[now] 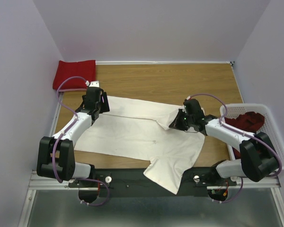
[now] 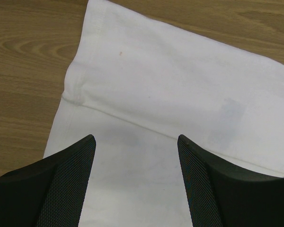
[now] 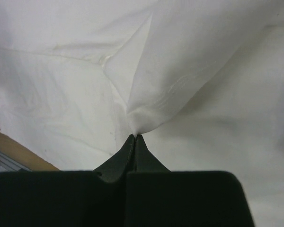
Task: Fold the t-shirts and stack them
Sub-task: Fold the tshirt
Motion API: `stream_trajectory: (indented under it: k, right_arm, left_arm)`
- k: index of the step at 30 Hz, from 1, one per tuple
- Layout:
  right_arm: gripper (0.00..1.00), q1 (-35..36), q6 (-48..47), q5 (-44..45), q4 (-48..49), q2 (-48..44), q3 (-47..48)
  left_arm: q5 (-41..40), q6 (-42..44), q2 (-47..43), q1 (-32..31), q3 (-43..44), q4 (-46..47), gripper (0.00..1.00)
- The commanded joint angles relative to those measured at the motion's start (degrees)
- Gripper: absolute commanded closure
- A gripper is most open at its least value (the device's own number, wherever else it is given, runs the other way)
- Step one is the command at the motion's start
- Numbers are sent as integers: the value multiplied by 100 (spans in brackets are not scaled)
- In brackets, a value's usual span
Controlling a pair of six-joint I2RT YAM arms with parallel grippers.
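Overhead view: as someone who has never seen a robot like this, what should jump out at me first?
A big cream-white t-shirt lies spread across the middle of the wooden table. The right gripper is shut on a fold of it, while the left gripper hovers open over its left end. A folded bright red shirt sits in the back left corner.

Cream-white t-shirt (image 1: pixel 132 132): lies spread mostly flat across wooden table (image 1: pixel 180 80), near end hanging over front edge, right-side hem bunched and lifted. Bright red t-shirt (image 1: pixel 75 74): sits folded at far left corner. Dark red t-shirt (image 1: pixel 246 121): lies crumpled inside basket (image 1: pixel 241 108) at right.
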Motion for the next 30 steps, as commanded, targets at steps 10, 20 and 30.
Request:
stream_trajectory:
  k: [10,20,30]
  right_arm:
    - [93,1045,139,666,-874,898,808]
    - [55,1257,-291,1201,-918,601,1107]
    - [24,256,-573,2064,-1173,-1139,11]
  left_arm:
    - [183,54,71,-50,162,3,22]
    - [210,63,71,-67,162,11,22]
    - [333,37,18,-129,144,47,22]
